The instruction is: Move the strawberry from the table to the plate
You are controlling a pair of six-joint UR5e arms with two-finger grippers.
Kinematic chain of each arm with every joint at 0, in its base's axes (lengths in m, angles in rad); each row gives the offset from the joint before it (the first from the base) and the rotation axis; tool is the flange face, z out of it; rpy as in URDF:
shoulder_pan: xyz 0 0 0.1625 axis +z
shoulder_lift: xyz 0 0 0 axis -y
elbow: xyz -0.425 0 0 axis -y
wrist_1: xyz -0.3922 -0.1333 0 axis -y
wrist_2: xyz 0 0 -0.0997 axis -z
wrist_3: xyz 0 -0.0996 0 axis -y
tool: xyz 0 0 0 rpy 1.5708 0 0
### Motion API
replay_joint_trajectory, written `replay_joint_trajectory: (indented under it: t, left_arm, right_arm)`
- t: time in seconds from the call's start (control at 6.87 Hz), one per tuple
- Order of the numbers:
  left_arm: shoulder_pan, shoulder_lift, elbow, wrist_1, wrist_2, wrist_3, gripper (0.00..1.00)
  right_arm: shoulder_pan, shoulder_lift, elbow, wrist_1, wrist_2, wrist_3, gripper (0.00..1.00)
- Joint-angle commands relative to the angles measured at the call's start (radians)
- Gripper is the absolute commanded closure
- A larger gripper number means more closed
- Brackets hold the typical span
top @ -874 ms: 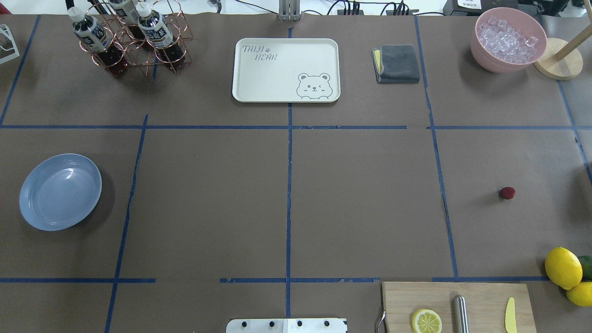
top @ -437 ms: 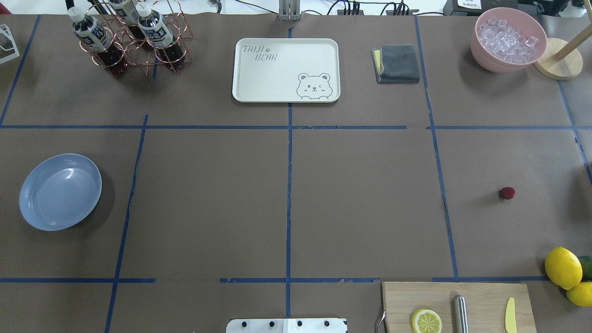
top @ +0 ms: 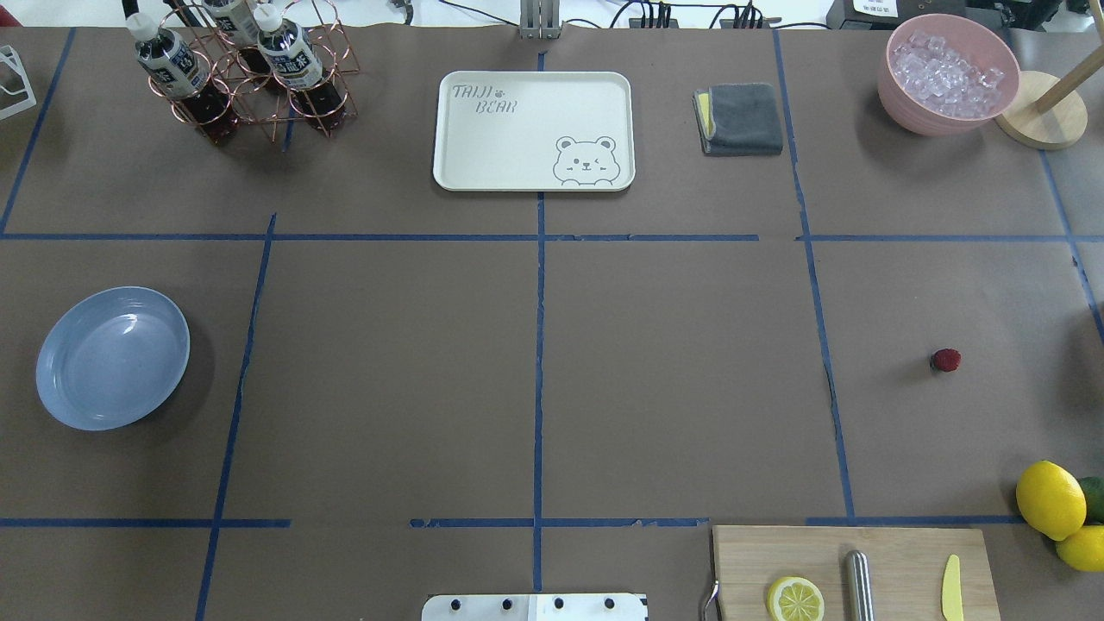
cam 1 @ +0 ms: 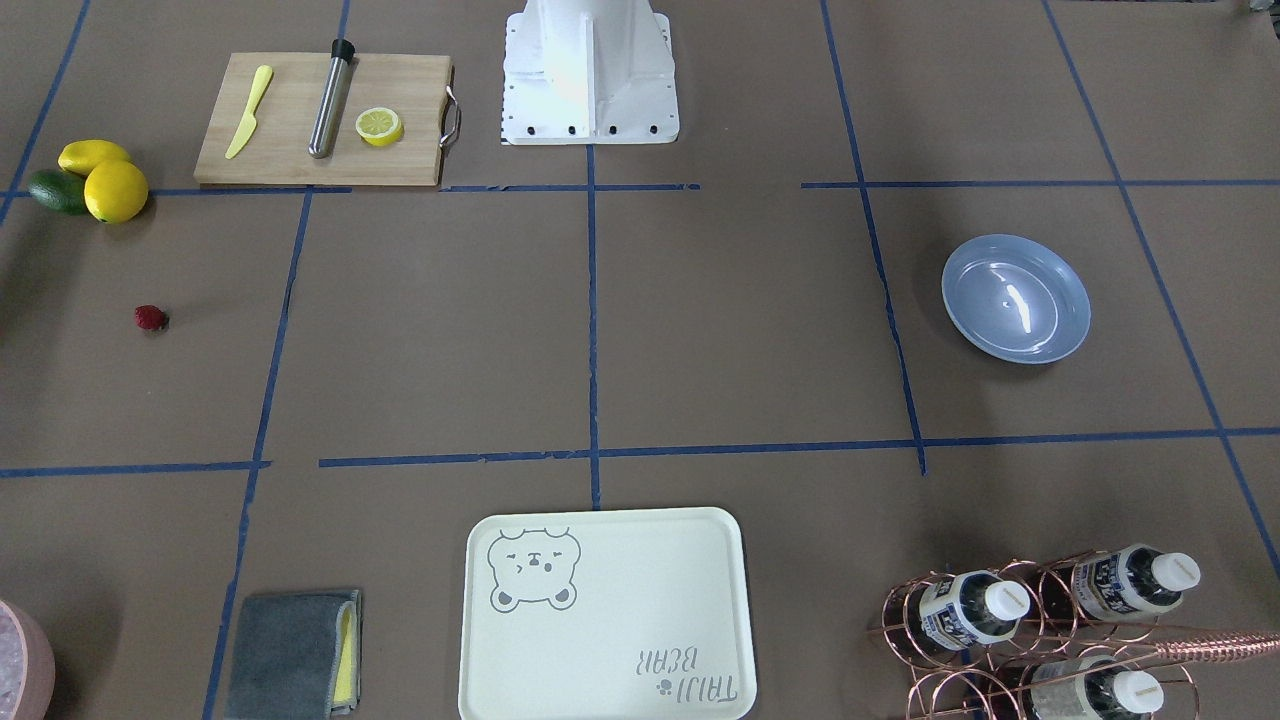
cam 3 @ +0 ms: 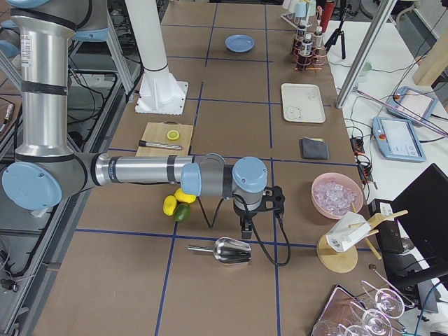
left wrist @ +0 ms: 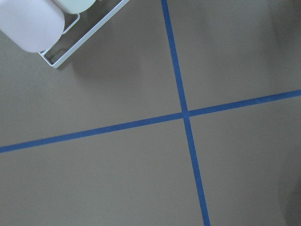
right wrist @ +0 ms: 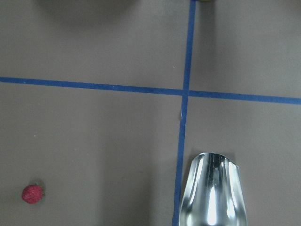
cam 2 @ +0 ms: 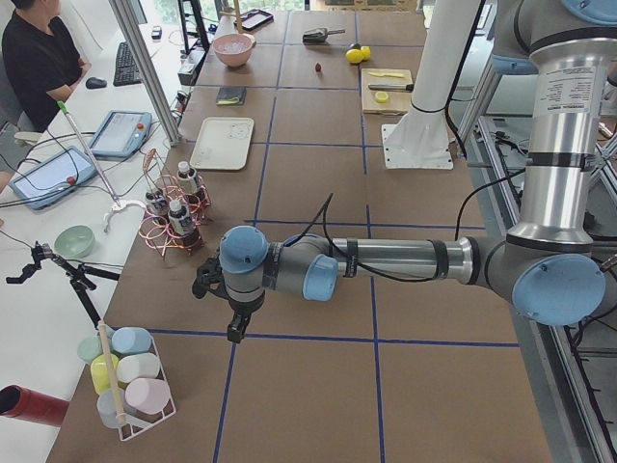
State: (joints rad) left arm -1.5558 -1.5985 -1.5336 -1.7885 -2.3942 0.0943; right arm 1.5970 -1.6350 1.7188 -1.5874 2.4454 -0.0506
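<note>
Brown-papered surface [top: 673, 388] is carrying the strawberry [top: 946, 360] mid-right, awaiting pickup, far from the plate [top: 112, 358] mid-left; jaws' state cannot be told.

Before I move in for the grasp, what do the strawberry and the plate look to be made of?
Strawberry: dark red, matte, bumpy skin. It could be real fruit or a soft replica; I cannot tell which.
Plate: light blue and glossy, with sharp light reflections on its surface. It is likely glazed ceramic or hard plastic.
</note>
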Motion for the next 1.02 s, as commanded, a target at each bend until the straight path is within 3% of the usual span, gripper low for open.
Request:
replay_joint_trajectory:
  t: [0.0, 0.29, 0.58, 0.87]
  left_arm:
    - [0.055, 0.006, 0.026, -0.050, -0.062, -0.028, 0.00]
    - [0.116, 0.041, 0.075, -0.287, -0.057, -0.239, 0.00]
    - [0.280, 0.141, 0.070, -0.668, 0.034, -0.641, 0.00]
    - [0.413, 0.207, 0.055, -0.858, 0.102, -0.887, 0.01]
  right_arm:
    - [-0.008, 0.033, -0.011, 0.006, 0.029, 0.000, 0.00]
    - [-0.029, 0.037, -0.010, 0.023, 0.024, 0.000, 0.00]
    - [-0.032, 0.029, -0.015, 0.027, 0.023, 0.000, 0.00]
    - [-0.049, 0.038, -0.004, 0.032, 0.015, 0.116, 0.00]
